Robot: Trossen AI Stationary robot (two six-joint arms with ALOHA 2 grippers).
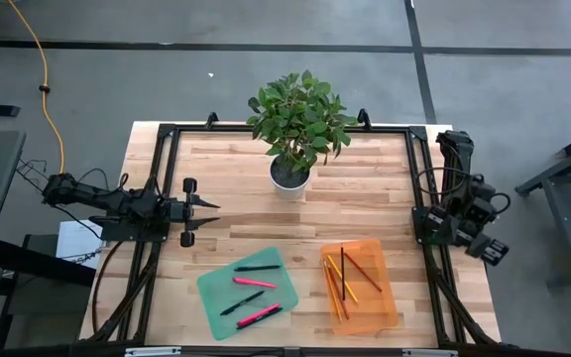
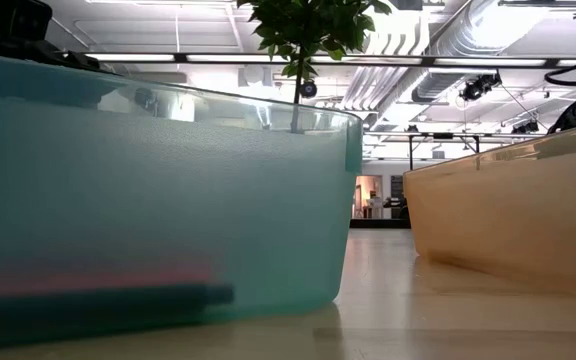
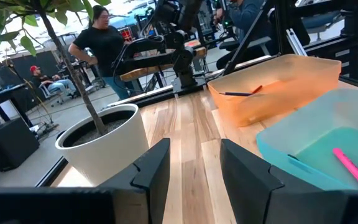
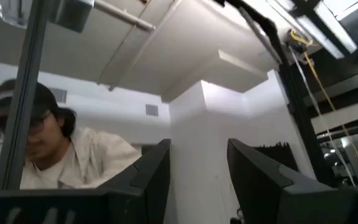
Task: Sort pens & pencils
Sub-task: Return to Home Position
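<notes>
Your left gripper (image 1: 206, 209) is hanging at the table's (image 1: 404, 198) left edge, fingers parted and empty, pens (image 1: 255, 283) lying frontward of it (right gripper (image 4: 197, 149), likewise parted, at right edge).

I saw the right gripper (image 4: 199, 152), jaws parted, aimed up at a white pillar (image 4: 194, 106). A person (image 4: 73, 162) in a cap (image 4: 14, 99) showed behind a grey post (image 4: 27, 81).
</notes>
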